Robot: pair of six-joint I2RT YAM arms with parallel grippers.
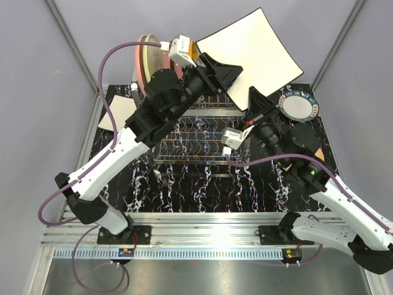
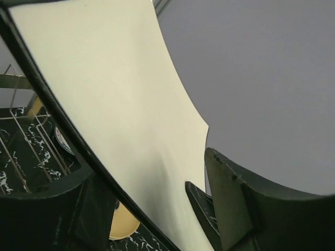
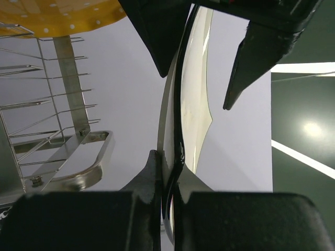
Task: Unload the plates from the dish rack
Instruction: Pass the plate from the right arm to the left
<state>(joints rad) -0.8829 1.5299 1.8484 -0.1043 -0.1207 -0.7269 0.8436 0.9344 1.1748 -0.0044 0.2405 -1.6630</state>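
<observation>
So, both arms are stretched up and forward over the dish rack [image 1: 196, 132] and meet at the big squarish white plate [image 1: 252, 49]. The plate hangs tilted in the air above the rack's back right, clear of the wires. The right gripper [image 1: 255, 101] comes at it from below and is pinched tight on the near edge; the right wrist view shows the rim squeezed between its two fingers. The left gripper [image 1: 230, 78] comes in from the left and straddles the plate's left edge with its jaws partly apart. One finger [image 3: 157, 31] sits right by the rim and the other finger [image 3: 256, 47] stands off with a visible gap, so no real clamp there.

Room-wise, in the top view the plate's far corners show against plain grey wall [image 1: 307, 37]. Left of the left arm, a pink plate [image 1: 140, 61] and a cream plate [image 1: 157, 61] stand upright at the rack's back left. An orange white-dotted plate [image 3: 52, 15] shows above the rack wires in the right wrist view. On the black marbled table [image 1: 184, 190], right of the rack, lies a teal-rimmed plate [image 1: 298, 106], just beside the right arm.
</observation>
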